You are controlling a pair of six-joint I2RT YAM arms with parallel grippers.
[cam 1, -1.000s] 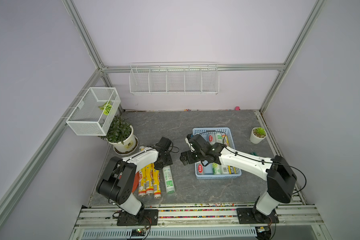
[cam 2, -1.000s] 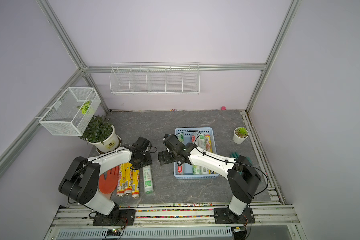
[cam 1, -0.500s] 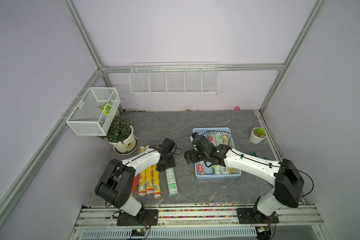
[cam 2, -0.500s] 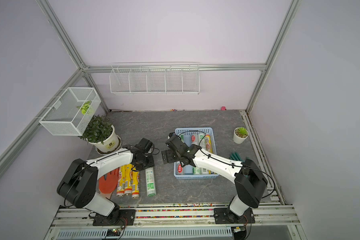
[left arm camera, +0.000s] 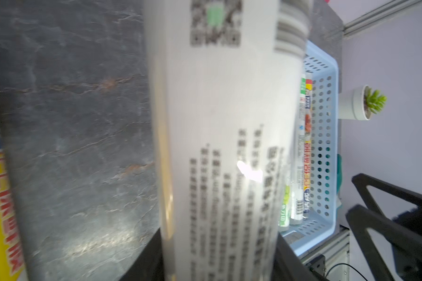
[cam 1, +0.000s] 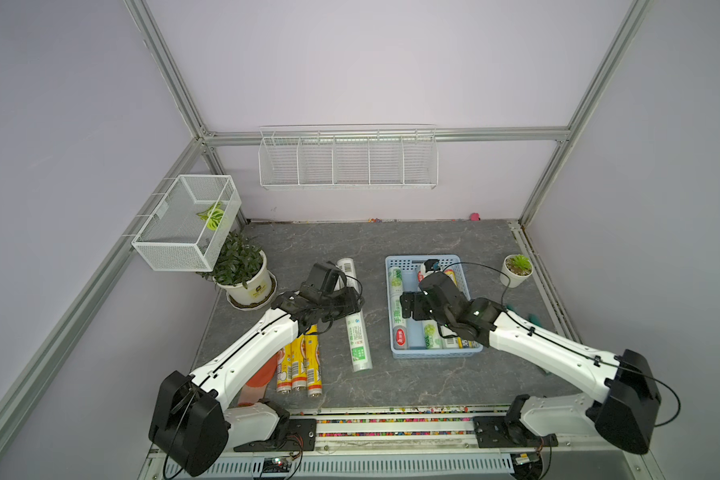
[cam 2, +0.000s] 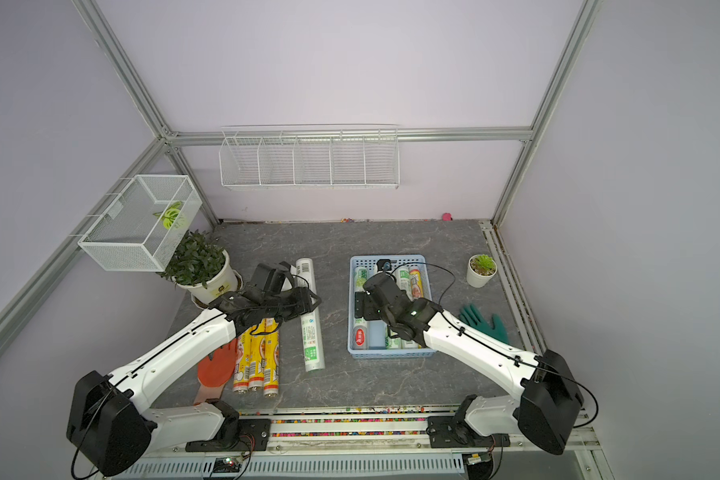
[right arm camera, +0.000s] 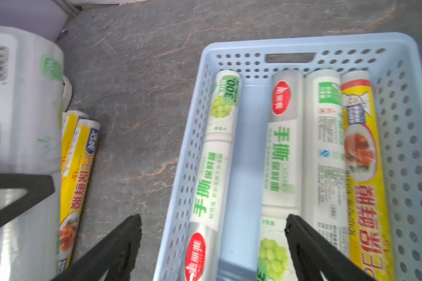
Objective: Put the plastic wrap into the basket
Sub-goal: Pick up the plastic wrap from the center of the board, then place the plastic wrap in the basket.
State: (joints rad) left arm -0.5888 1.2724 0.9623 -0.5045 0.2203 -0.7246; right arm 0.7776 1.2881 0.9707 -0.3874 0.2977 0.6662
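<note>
Four plastic wrap rolls are lying lengthwise in the light blue basket [cam 1: 433, 354]. Three are whitish rolls [right arm camera: 283, 146] with green print, and there's one yellow roll [right arm camera: 361, 158] along the wall on the succulent side. You can see a bare strip of basket floor between the outermost whitish one and the next.

A fifth roll [cam 1: 356, 332], whitish with green print and a barcode at its far end, is clamped in your left fingers [cam 1: 350, 304], roughly at its middle. It hangs over the desk [cam 1: 329, 245], between the basket and the loose rolls, parallel to the basket's long side and not touching it. In the wrist views it looks lifted off the surface, but I can't say for sure.

Three yellow rolls on the desk [cam 1: 300, 361] sit side by side, with their far ends tucked under your left arm.

Your right fingers [cam 1: 408, 306] are spread wide and holding nothing. They hover over the basket's left long wall, one tip outside it above the desk and the other above a whitish roll inside.

Further out:
- an orange glove [cam 2: 217, 365] is next to the yellow rolls
- a green glove [cam 2: 483, 322] is beyond the basket by the right arm
- a leafy potted plant [cam 1: 242, 270] is at the far left
- a small succulent pot [cam 1: 516, 270] is at the far right
- a white wire-mesh box [cam 1: 188, 224] hangs on the side frame
- a long wire rack [cam 1: 348, 160] is on the back wall
</note>
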